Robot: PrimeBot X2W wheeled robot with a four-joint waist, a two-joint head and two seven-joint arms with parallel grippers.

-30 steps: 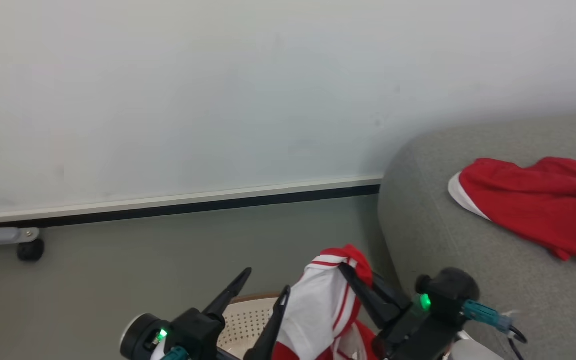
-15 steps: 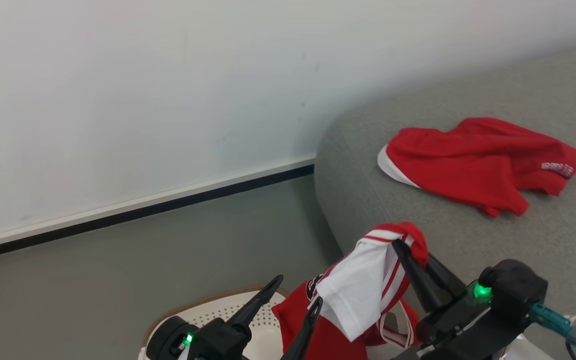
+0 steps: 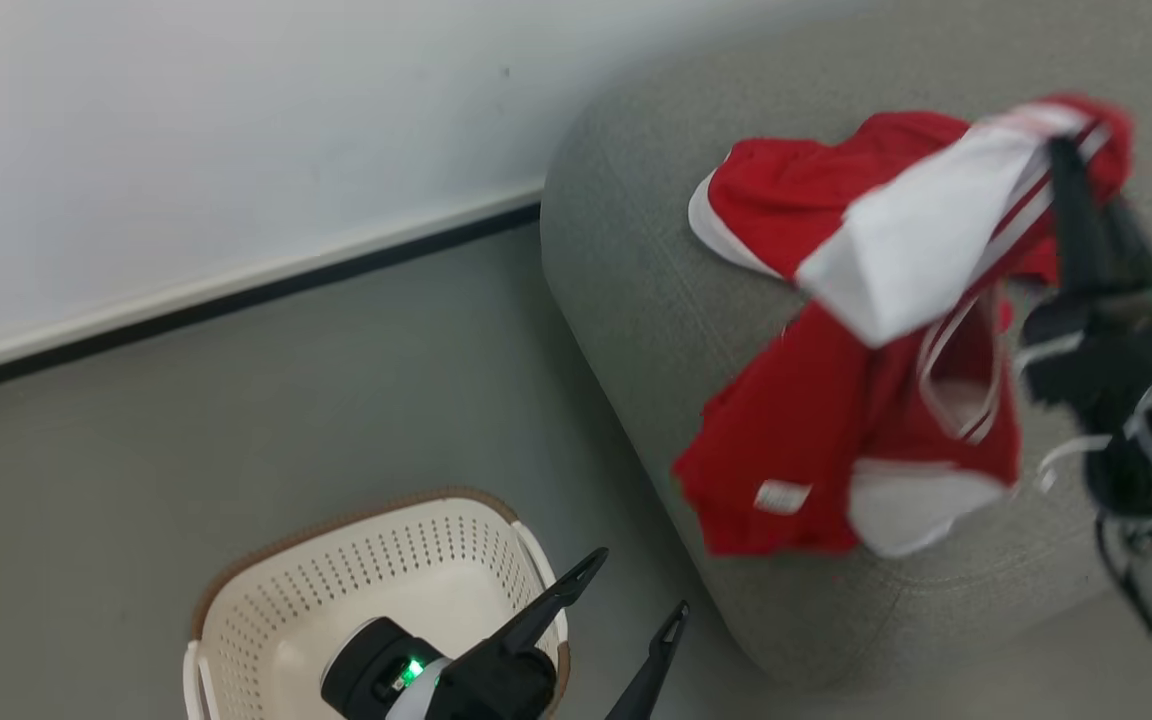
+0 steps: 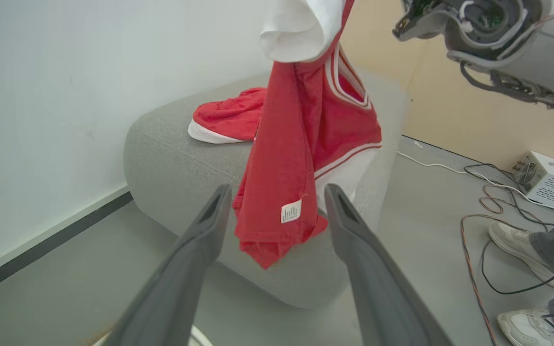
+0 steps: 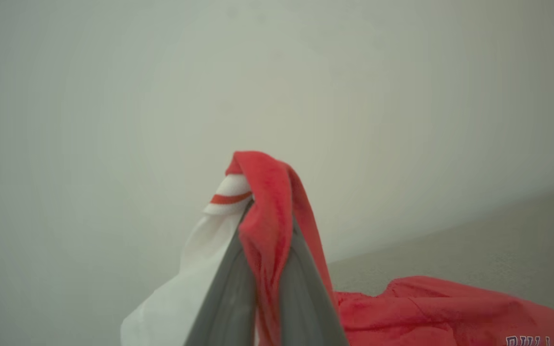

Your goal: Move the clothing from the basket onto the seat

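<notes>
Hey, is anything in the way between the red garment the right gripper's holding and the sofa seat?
Nothing visible blocks it. The held garment hangs from the right gripper, which is shut on it, by the near edge of the sofa, with bare grey upholstery next to it. A second red garment lies farther back on the seat and leaves room.

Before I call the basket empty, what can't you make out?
- Head view: floor of the cream perforated plastic basket, partly hidden by the left gripper and bottom edge.
- Left wrist view: white label on the hanging red-and-white garment, too small to read.
- Right wrist view: lettering on the red garment lying on the grey sofa, cut off by the bottom edge.
</notes>
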